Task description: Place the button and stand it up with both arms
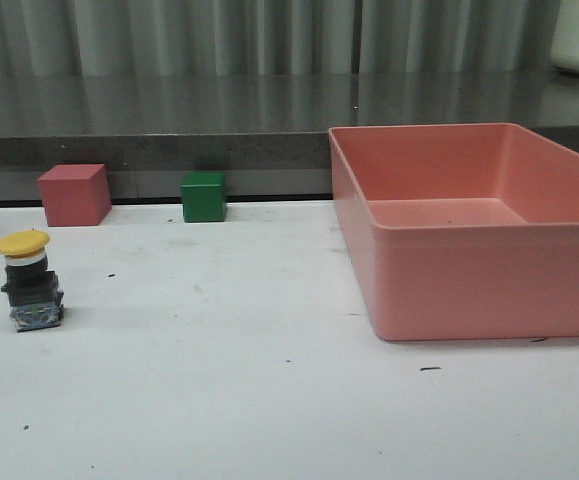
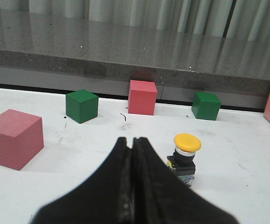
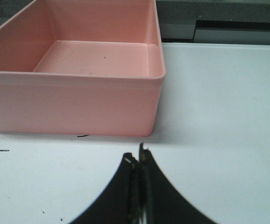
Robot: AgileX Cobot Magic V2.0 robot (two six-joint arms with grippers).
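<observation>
Your left pincer (image 2: 132, 142) is pressed together, holding nothing; the button (image 2: 185, 156) stands upright on the table (image 2: 246, 168) well below and ahead of its tips. Your right pincer (image 3: 138, 161) is together too, near the pink bin (image 3: 74, 100).

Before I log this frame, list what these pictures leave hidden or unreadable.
- Button: markings on its terminal base too small to read, front view and left wrist view.
- Bin: right side cut off by the front view's edge; near floor hidden behind its front wall.
- Left gripper and right gripper: absent from the front view; arms unseen.
</observation>
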